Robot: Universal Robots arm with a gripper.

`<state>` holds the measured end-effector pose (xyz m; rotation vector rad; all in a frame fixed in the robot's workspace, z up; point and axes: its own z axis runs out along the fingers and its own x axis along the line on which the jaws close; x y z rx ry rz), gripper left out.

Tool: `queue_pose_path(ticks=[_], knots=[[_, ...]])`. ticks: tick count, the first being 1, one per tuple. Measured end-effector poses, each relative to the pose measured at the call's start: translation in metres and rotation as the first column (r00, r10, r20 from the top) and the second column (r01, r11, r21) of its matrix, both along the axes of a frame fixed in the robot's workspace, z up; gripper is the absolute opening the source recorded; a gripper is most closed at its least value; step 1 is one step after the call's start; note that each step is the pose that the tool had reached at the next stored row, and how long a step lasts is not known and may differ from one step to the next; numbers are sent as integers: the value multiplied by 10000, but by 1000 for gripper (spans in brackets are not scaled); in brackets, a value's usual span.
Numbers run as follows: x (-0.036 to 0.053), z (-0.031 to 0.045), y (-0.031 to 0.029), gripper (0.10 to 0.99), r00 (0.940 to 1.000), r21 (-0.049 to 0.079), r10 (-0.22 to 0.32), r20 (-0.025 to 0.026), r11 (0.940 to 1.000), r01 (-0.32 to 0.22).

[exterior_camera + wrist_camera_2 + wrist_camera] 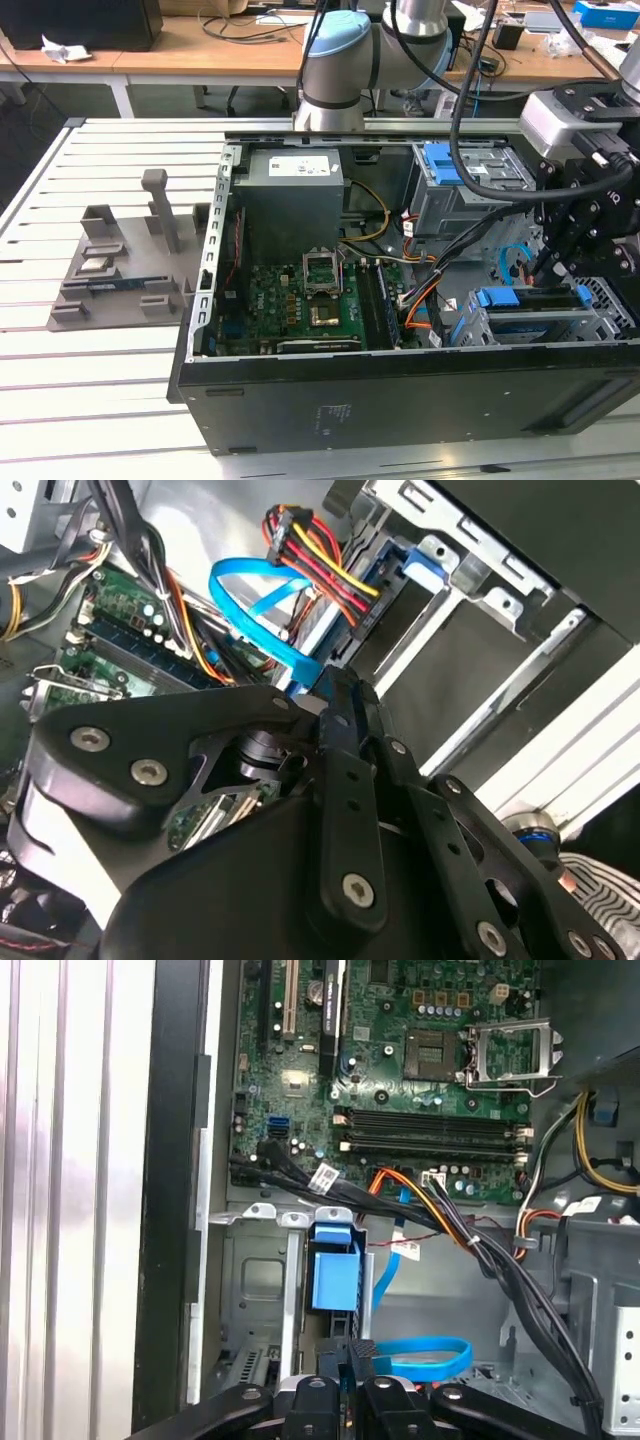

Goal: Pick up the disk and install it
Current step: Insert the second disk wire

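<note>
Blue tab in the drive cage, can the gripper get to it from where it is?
Probably yes: the gripper hangs close to the blue tab, nothing between them; the black cables pass beside it.

The computer case (400, 400) is black outside and grey metal inside. The motherboard (300, 305) is green with black slots. The blue carrier bracket (335, 1270) sits in a grey bay. A light blue flat cable (262, 605) lies beside a red, yellow and black wire bundle (315, 545). The gripper (360, 1355) is black. The table (90, 390) is white with thin grey lines.
</note>
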<state>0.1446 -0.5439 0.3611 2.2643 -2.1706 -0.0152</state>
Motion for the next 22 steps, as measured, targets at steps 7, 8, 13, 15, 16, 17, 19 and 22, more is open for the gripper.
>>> queue_pose_path(ticks=[7,8,13,15,16,17,19,22], knots=[[48,-73,33,161,10000,-5,1,-11,10000,-1],[60,-88,37,161,10000,-7,2,-13,10000,-2],[71,-147,39,161,10000,-14,1,-15,10000,-2],[68,-169,39,161,10000,-3,1,-14,10000,-1],[65,-170,39,161,10000,-8,3,-13,10000,-3],[63,-173,40,161,10000,-10,3,-15,10000,-3],[62,-186,39,161,10000,-8,1,-15,10000,-1],[61,-204,39,161,10000,-14,1,-15,10000,-1]])
